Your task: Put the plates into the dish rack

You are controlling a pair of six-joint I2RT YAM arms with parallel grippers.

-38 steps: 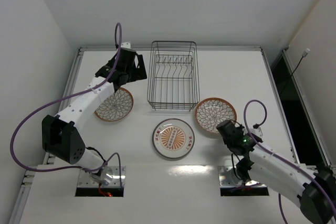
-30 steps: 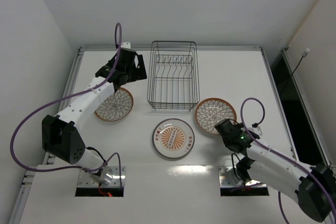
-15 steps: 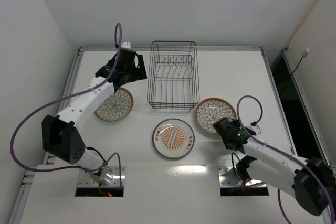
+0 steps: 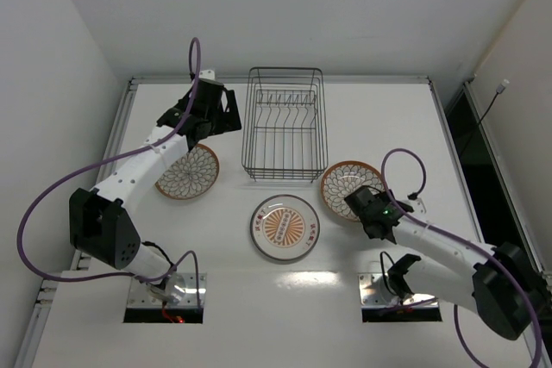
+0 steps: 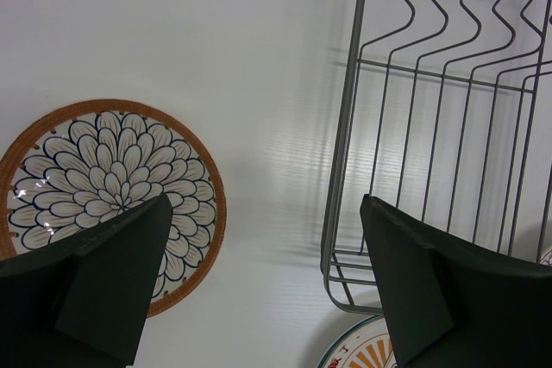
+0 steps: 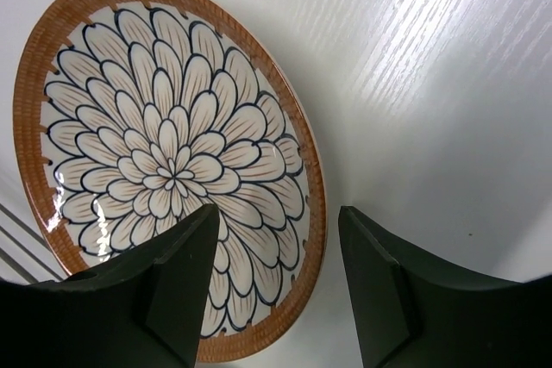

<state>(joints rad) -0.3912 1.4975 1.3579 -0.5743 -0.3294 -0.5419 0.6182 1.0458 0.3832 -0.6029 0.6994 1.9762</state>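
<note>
Three plates lie flat on the white table. A brown-rimmed floral plate (image 4: 187,171) (image 5: 112,187) is left of the black wire dish rack (image 4: 285,124) (image 5: 448,127). A pale-rimmed plate with an orange centre (image 4: 285,227) lies in front of the rack. Another brown-rimmed plate (image 4: 354,185) (image 6: 172,161) lies at the right. My left gripper (image 4: 222,116) (image 5: 265,204) hangs open above the gap between the left plate and the rack, holding nothing. My right gripper (image 4: 355,202) (image 6: 278,210) is open and low over the right plate's near rim, which shows between its fingers.
The rack holds nothing; its upright dividers stand along the far end. A raised metal edge frames the table (image 4: 388,118). White walls stand at the left and back, and a dark gap runs along the right side.
My right arm has pushed forward and left onto the right plate's near rim, and its jaws have spread wider. The left arm and all plates have stayed put.
</note>
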